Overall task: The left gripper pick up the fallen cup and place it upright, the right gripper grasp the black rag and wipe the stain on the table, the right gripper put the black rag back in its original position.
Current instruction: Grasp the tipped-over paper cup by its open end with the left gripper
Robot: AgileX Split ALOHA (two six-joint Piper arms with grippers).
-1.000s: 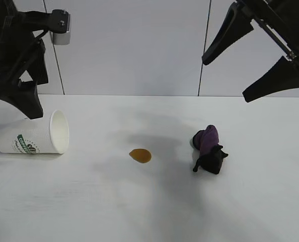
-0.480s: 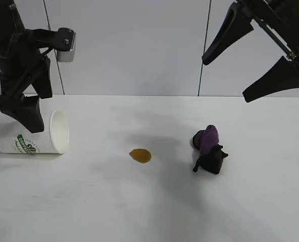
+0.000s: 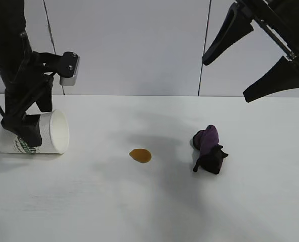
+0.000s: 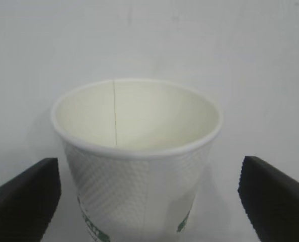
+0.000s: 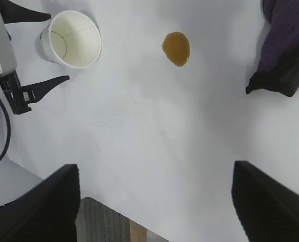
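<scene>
1. The cup (image 3: 39,133) lies on its side at the left end of the white desk (image 3: 149,201), its open mouth turned toward the middle of the desk and its green-printed wall resting on the surface.
2. The left end effector (image 3: 26,128) hangs low over the cup, pointing steeply down. Its fingers are spread wide, one on each side of the cup's wall.
3. In the left wrist view the two dark fingertips (image 4: 23,194) stand apart from the cup (image 4: 137,161) on both sides, with bare desk showing between each tip and the paper, so nothing is pinched.
4. The stain (image 3: 140,155), an orange-brown oval, sits near the middle of the desk, between the cup and the black rag (image 3: 209,151).
5. The black rag lies bunched to the right of the stain, its purple part toward the back wall and its black part toward the front.
6. The right end effector (image 3: 255,58) is held high above the right side of the desk, fingers spread and holding nothing, well apart from the rag.
</scene>
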